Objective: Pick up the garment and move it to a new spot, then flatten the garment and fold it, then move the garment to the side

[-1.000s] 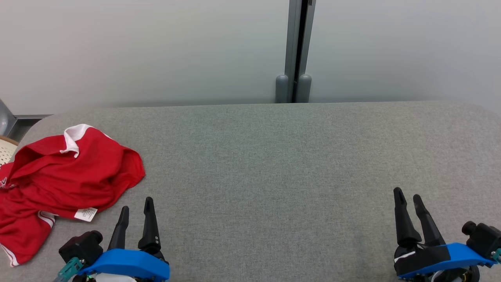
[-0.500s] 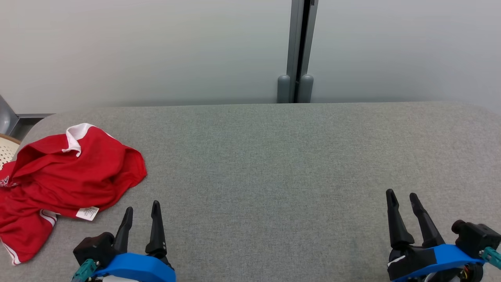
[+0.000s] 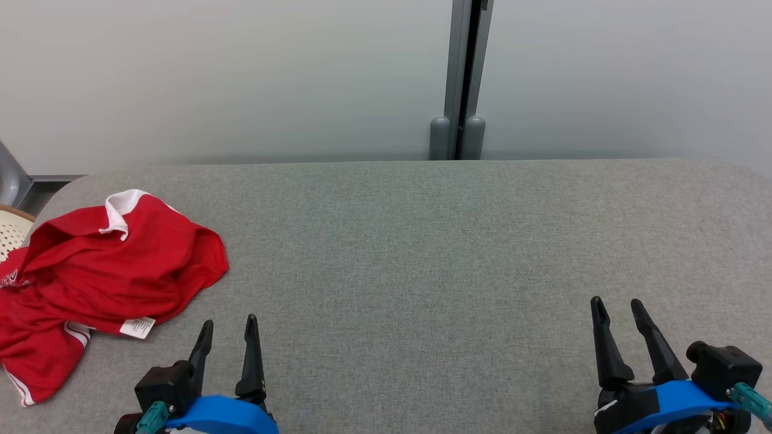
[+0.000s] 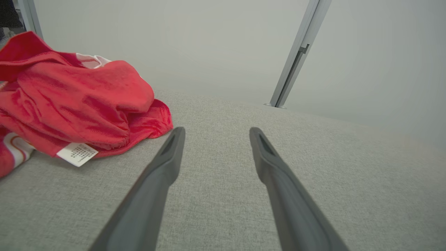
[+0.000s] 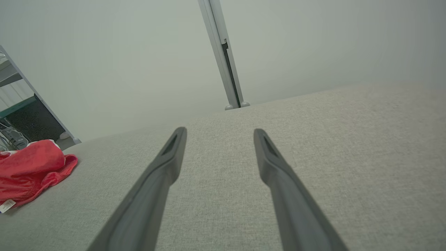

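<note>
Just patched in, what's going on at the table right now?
Nothing is being handled yet. The red shirt lies crumpled at the left end of the grey padded table, its white care label showing at the near edge. The left gripper is open and empty, just right of the shirt and not touching it. The right gripper is open and empty too, over bare table far to the right.

surface: grey fabric-covered table (image 3: 422,241) | on it: crumpled red garment (image 3: 108,259), left end
</note>
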{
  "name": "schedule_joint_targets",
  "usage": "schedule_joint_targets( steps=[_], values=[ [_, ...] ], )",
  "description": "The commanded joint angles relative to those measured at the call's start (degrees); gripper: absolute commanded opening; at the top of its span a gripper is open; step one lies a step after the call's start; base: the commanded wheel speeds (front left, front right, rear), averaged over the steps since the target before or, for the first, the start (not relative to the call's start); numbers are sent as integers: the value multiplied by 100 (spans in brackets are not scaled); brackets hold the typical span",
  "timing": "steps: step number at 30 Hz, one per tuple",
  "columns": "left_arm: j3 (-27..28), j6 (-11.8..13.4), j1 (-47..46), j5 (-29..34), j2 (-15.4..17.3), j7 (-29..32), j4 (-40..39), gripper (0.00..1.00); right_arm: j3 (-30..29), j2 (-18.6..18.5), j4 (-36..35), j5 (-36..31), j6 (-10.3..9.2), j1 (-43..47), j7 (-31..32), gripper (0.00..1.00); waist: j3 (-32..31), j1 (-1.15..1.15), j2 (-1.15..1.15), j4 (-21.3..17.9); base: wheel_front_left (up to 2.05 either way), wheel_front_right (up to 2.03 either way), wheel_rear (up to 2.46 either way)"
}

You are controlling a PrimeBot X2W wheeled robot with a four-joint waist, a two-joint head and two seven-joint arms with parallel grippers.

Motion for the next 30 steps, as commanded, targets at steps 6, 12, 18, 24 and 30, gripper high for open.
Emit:
schedule_joint_targets(
  steps=[6,12,18,24,30],
  values=[
    [-17,113,-85,233,36,-98,1,100,-35,-33,28,-345,11,16,-103,100,15,0,0,13,0,0,0],
    [-39,162,-91,382,61,-174,0,100,-31,-33,38,-607,12,10,-172,100,36,0,0,29,0,0,0],
    [-7,121,6,379,16,-238,-3,100,-8,-35,49,-848,13,45,-216,100,50,0,0,28,0,0,0],
    [-43,151,44,496,17,-298,-38,100,22,-35,-47,-1080,13,84,-243,100,88,0,0,25,0,0,0],
    [-88,195,30,620,21,-356,-49,100,21,-36,-75,-1258,14,95,-289,100,147,0,0,26,0,0,0]
  ],
)
